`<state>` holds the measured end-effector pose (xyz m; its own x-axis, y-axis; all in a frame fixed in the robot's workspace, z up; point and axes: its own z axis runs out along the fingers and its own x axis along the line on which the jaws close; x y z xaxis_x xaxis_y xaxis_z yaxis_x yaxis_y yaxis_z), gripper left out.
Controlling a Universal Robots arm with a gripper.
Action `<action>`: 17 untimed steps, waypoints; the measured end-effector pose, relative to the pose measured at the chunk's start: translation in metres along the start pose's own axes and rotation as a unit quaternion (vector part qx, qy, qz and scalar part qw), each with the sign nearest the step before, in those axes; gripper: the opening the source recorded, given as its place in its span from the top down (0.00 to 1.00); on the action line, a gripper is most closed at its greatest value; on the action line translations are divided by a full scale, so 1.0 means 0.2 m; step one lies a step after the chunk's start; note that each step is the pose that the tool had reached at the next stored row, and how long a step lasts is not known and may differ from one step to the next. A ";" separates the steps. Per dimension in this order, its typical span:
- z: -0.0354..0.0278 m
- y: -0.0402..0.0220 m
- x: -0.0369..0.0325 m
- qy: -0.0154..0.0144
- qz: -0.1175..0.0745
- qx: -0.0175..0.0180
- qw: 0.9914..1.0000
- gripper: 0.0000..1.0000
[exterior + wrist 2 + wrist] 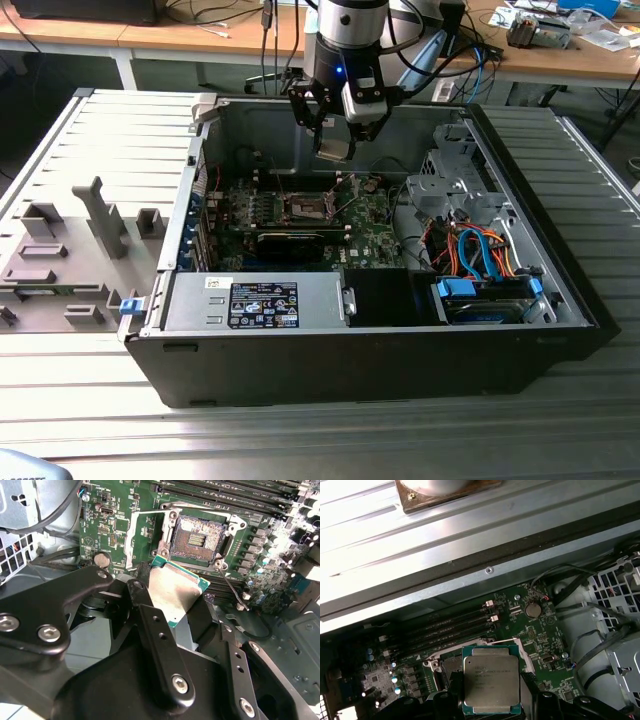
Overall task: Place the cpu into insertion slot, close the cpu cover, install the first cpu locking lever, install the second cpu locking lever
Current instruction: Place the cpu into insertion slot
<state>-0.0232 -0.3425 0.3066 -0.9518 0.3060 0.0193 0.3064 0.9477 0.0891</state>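
So the gripper point(172, 600) is pinching the cpu point(177, 587) by two opposite edges, silver top facing the wrist cameras. It's hanging in the air inside the case point(560, 290), clear of the motherboard point(115, 525). The insertion slot point(197, 537) sits below and slightly ahead, bare, with the cpu cover point(136, 537) flipped open beside it.

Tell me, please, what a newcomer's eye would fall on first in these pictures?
The open case draws the eye first, with the gripper hanging inside it over the green motherboard. The gripper is shut on the cpu, silver top showing, just above the bare slot. The cover stands flipped open beside the slot.
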 end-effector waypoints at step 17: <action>0.000 0.000 0.000 -0.001 0.006 0.000 1.000 0.45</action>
<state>-0.0232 -0.3425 0.3065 -0.9481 0.3173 0.0193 0.3177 0.9440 0.0891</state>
